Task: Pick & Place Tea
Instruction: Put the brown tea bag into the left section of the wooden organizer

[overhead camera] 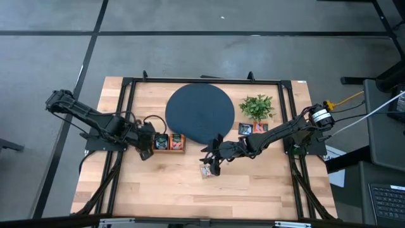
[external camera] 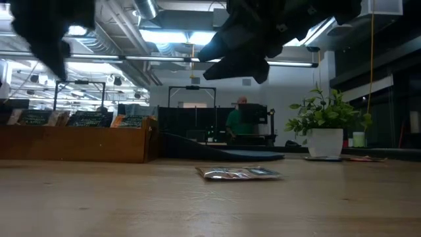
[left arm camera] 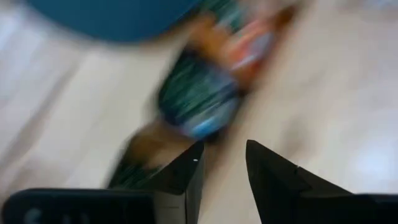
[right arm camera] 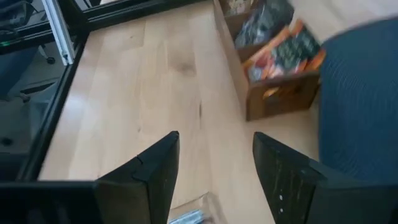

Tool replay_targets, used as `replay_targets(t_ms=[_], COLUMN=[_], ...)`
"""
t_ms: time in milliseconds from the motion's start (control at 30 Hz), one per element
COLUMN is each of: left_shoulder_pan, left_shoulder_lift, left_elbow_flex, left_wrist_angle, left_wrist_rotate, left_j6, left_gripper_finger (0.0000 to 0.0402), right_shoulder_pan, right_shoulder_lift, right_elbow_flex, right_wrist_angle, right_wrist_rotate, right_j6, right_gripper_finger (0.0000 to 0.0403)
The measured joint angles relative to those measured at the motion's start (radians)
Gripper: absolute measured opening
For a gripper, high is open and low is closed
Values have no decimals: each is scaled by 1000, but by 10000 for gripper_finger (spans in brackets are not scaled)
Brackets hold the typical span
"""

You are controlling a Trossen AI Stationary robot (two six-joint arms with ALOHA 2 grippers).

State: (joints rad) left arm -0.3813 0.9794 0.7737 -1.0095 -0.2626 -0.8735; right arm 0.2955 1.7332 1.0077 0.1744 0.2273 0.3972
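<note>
A pale silvery tea sachet [overhead camera: 205, 171] lies flat on the wooden table; it also shows in the low view [external camera: 240, 173] and at the edge of the right wrist view [right arm camera: 189, 215]. My right gripper [overhead camera: 212, 162] is well above it, open, with nothing between its fingers [right arm camera: 155, 168]. A small wooden box [overhead camera: 169, 143] holds several orange-red and dark tea sachets [right arm camera: 283, 53]. My left gripper [overhead camera: 147, 144] is at the box's left end. In the blurred left wrist view it [left arm camera: 224, 163] is open and empty, with the box's sachets [left arm camera: 202, 99] just ahead.
A round dark disc [overhead camera: 200, 114] lies at the back middle. A small potted plant [overhead camera: 257, 107] stands right of it, with two more sachets [overhead camera: 253, 128] in front. A black frame [overhead camera: 126, 85] rims the table. A person [external camera: 240, 122] sits far behind.
</note>
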Motion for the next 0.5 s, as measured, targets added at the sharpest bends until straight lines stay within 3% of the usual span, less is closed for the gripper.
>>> replay_targets(t_ms=[200, 500], left_shoulder_pan=[-38, -51], left_shoulder_lift=[43, 324], left_elbow_flex=[3, 3], left_wrist_angle=[468, 752], left_wrist_rotate=[47, 47], left_j6=[234, 434], left_gripper_finger=[113, 82], right_shoulder_pan=[2, 29], right_shoulder_lift=[0, 0], right_elbow_flex=[1, 1], right_wrist_angle=[-140, -413], right_wrist_rotate=[-68, -161], right_j6=[132, 310], right_gripper_finger=[204, 204])
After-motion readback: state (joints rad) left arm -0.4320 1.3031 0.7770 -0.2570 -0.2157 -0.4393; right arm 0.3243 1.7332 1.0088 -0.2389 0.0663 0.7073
